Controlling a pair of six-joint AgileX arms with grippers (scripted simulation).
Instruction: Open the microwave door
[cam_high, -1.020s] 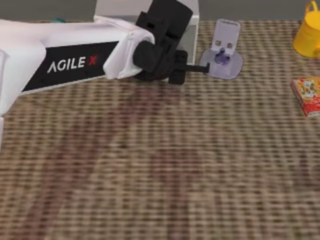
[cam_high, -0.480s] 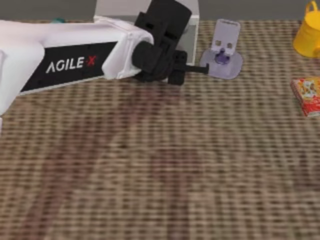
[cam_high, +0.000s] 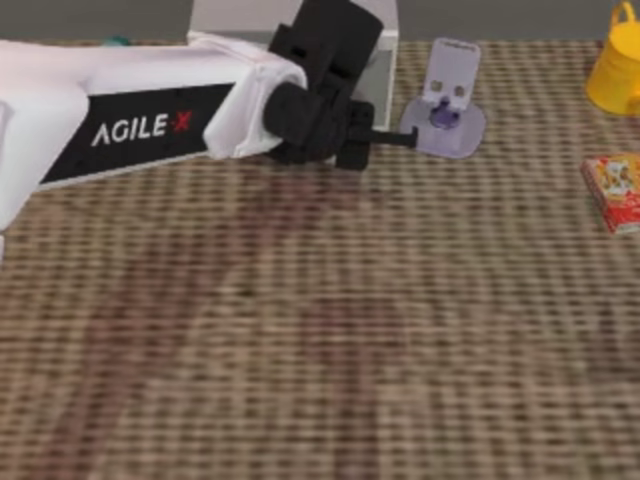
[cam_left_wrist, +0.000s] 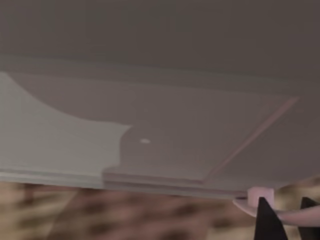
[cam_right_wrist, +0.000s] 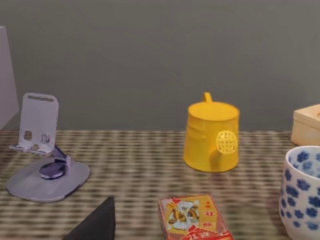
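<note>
The black left gripper (cam_high: 400, 138) hangs at the boxy light-grey microwave (cam_high: 385, 55); I cannot tell its grip, and the door seems barely open.

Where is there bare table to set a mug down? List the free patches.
Free: the whole near half of the table, in front of the left arm and the card box; also the strip between the phone stand and the yellow watering can. Crowded: the far edge around the microwave, where the left gripper works.
</note>
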